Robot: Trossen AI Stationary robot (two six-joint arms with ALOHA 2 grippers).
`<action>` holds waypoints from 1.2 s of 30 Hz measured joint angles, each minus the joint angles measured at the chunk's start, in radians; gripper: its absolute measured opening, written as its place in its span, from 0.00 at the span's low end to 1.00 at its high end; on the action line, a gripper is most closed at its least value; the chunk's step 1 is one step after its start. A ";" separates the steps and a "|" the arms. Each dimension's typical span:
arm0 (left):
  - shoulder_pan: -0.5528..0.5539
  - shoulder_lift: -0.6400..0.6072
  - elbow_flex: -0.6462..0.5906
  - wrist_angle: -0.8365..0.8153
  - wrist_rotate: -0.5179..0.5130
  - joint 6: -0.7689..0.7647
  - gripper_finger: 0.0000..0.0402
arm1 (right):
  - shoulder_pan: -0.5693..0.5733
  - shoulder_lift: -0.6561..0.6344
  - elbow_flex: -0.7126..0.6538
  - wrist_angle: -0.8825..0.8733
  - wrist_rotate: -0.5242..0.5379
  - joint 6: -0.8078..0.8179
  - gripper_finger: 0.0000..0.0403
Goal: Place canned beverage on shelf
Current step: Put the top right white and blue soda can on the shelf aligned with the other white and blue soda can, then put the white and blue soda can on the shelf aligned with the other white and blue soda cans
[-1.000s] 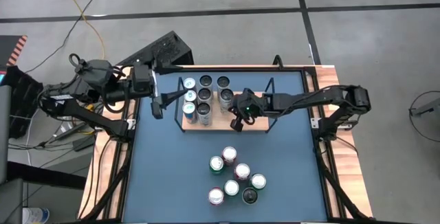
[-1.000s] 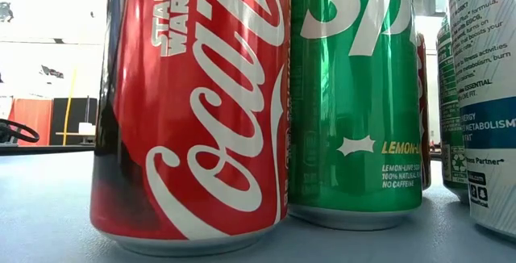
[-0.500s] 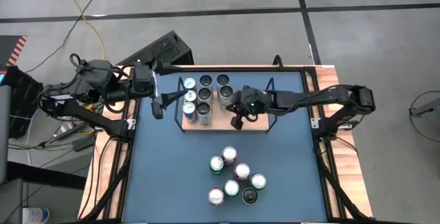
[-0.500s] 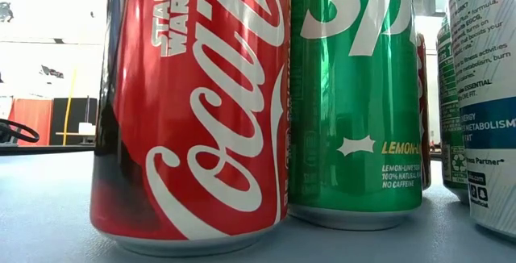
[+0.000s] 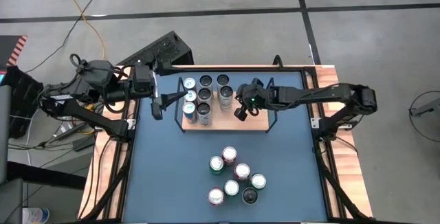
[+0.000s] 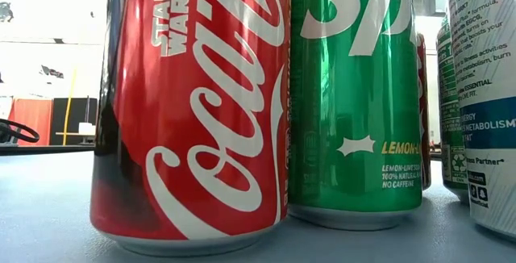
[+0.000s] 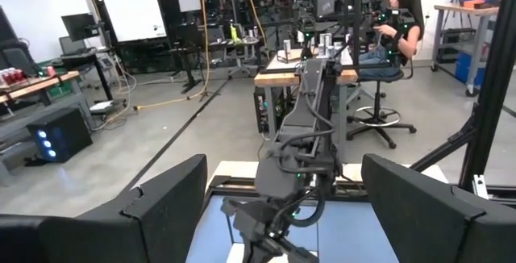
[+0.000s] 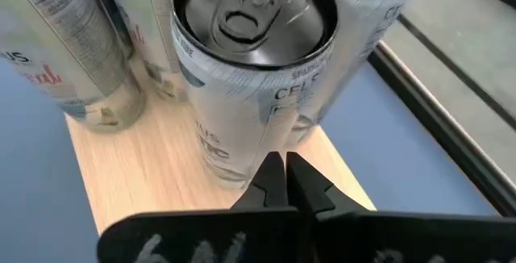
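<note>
Your right claw (image 5: 240,111) sits clenched and empty over the shelf (image 5: 254,124), just beside the cans; your left claw (image 5: 157,105) hangs spread wide, holding nothing, off the shelf's other end. Eight cans (image 5: 205,98) stand on the shelf board. Seven more cans (image 5: 234,176) cluster well apart on the blue surface (image 5: 165,176).

Low view: I see Coca-Cola can (image 6: 193,110) and Sprite can (image 6: 355,93) cut off at top; shelf hidden behind them.
</note>
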 joint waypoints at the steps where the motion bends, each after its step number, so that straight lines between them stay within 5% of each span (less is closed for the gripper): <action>1: 0.000 0.000 0.000 0.000 0.000 0.000 0.79 | -0.002 0.009 0.000 0.006 0.000 -0.006 0.00; 20: 0.000 0.000 0.000 -0.034 0.018 -0.004 0.79 | 0.026 0.046 0.002 0.059 -0.078 0.020 0.00; 28: -0.001 0.026 0.000 -0.148 0.054 -0.077 0.79 | 0.098 -0.100 0.118 -0.150 -0.059 0.019 0.00; 36: -0.074 0.160 0.000 -0.127 0.220 -0.066 0.79 | 0.194 -0.312 0.233 -0.315 -0.051 0.020 0.00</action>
